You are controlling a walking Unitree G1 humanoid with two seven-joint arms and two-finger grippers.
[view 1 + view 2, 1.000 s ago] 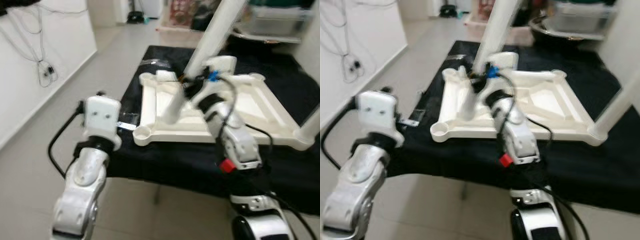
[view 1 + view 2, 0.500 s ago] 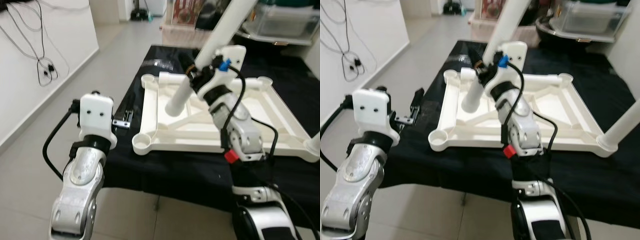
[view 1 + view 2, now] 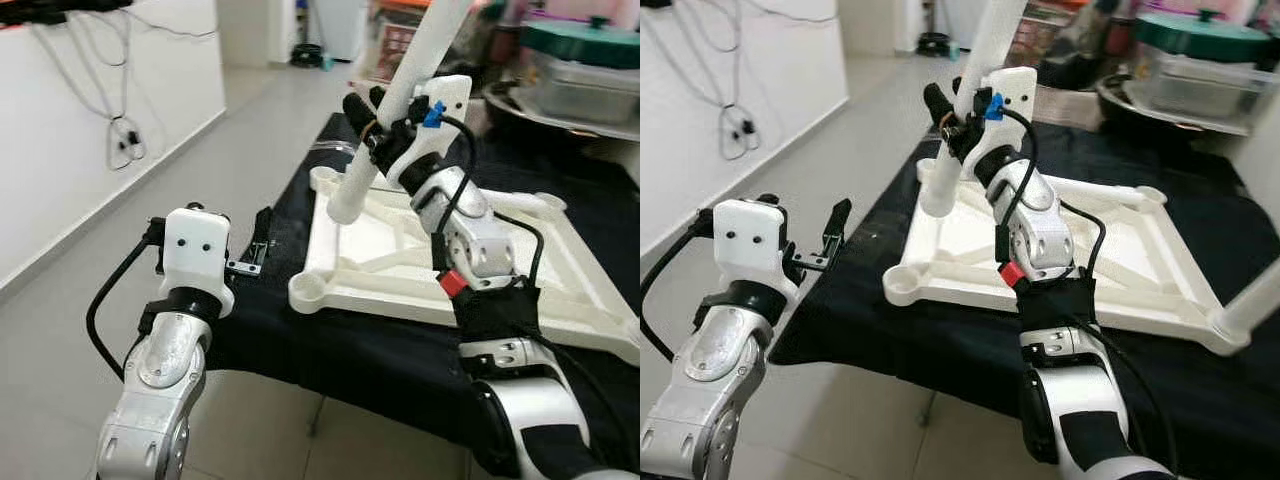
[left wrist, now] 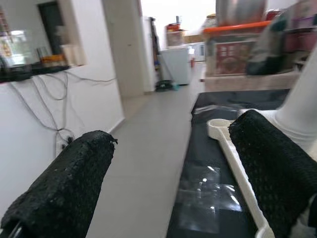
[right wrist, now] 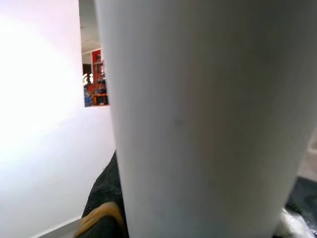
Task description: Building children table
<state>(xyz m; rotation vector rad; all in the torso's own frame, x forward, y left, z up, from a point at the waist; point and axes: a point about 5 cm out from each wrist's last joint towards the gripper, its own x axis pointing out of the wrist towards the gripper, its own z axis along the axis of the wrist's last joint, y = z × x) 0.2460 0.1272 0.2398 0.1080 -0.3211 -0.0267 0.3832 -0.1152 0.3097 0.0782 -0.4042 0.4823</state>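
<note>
The white table top (image 3: 380,305) lies upside down on a black cloth, with round sockets at its corners. My right gripper (image 3: 372,120) is shut on a long white table leg (image 3: 355,185). It holds the leg tilted, lower end above the left side of the table top, toward its near left corner. In the right wrist view the leg (image 5: 198,119) sits close against the camera. Another white leg (image 3: 1250,310) stands in the near right corner socket. My left gripper (image 3: 255,240) is open and holds nothing, hovering at the cloth's left edge beside the table top (image 4: 233,148).
A grey tiled floor (image 3: 230,140) runs along the left, beside a white wall with hanging cables (image 3: 120,140). Storage tubs (image 3: 580,80) and boxes crowd the back right. A clear plastic bag (image 4: 205,191) lies on the cloth (image 3: 400,370) near the left gripper.
The camera has shifted. My right gripper has carried the leg's lower end from the middle of the table top's left side toward its near left corner. The left gripper has stayed open.
</note>
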